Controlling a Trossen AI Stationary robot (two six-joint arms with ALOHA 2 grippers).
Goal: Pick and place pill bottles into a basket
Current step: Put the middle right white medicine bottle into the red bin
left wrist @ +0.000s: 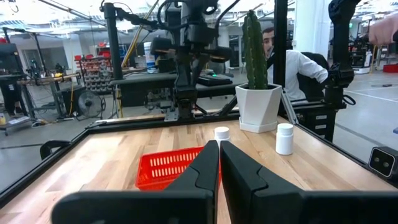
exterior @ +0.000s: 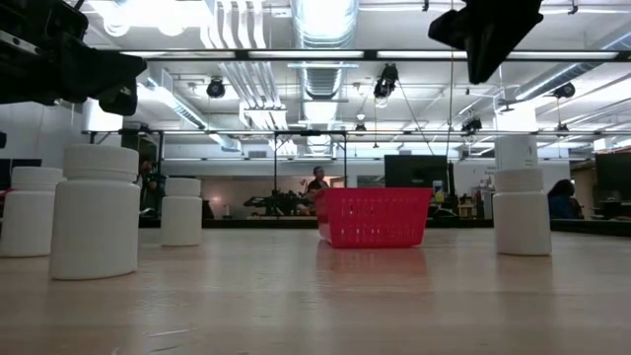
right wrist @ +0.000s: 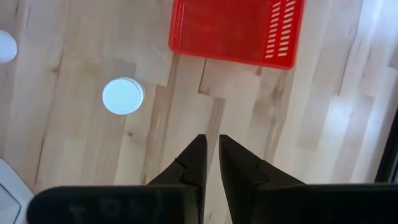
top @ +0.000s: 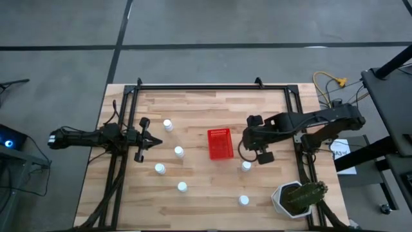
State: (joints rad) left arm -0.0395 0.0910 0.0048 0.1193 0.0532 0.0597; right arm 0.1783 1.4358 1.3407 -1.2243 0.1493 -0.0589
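Your red basket [top: 220, 143] sits near the middle of the wooden tabletop [top: 199, 200], and the overhead and right wrist views show no bottle inside it. Six white pill bottles stand upright on the tabletop outside the basket: four on the left half at [top: 167, 125], [top: 179, 152], [top: 159, 169] and [top: 183, 187], and two on the right half at [top: 246, 166] and [top: 243, 200]. Your right gripper [top: 256, 149] is raised above the tabletop just to the right of the basket, pointing down; its jaws stand almost together with a thin slit between them and hold nothing. Its wrist camera shows bare wood under the jaws, the basket's edge beyond, and two bottle caps [right wrist: 122, 96] off to the side, apart from the fingers. Your left gripper [top: 154, 140] waits at the left side of the tabletop, jaws clenched and empty, pointing toward the basket. A white pot with a cactus [top: 297, 197] stands at the front right corner. A person [left wrist: 292, 62] sits beyond the tabletop.
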